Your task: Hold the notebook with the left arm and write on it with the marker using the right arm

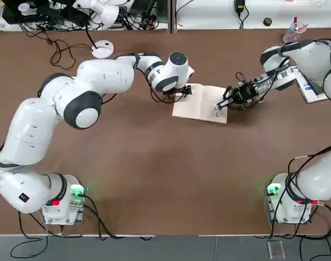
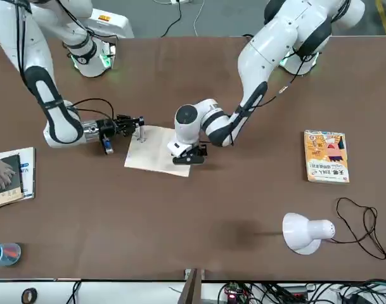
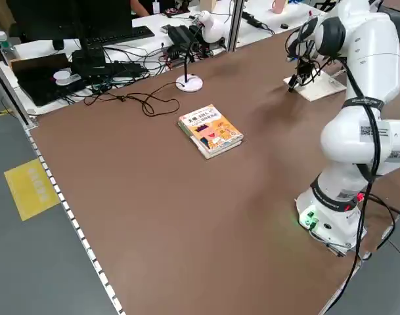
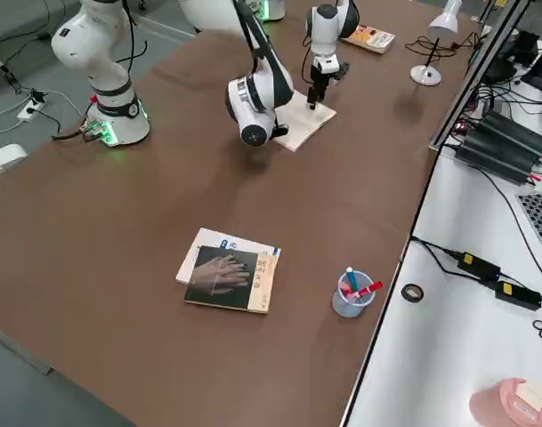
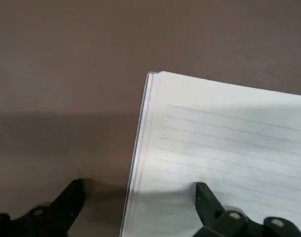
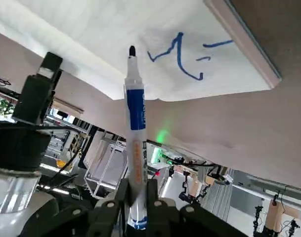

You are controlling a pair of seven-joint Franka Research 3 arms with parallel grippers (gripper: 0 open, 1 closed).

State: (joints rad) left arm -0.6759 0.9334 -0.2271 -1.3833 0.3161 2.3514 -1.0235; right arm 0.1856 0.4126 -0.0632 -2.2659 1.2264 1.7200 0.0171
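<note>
The notebook lies open in the middle of the table, its pale lined page facing up. My left gripper is open and straddles the notebook's edge: one finger is on the page, the other on the table. In the top view this gripper is at the notebook's left side. My right gripper is shut on the marker, a white and blue pen with a dark tip. The tip points at the page right beside a blue scribble. In the top view the right gripper is over the notebook's right corner.
An orange-yellow book lies on my left side of the table, near a white desk lamp and its cable. A dark-covered book and a clear cup of pens sit far on my right side.
</note>
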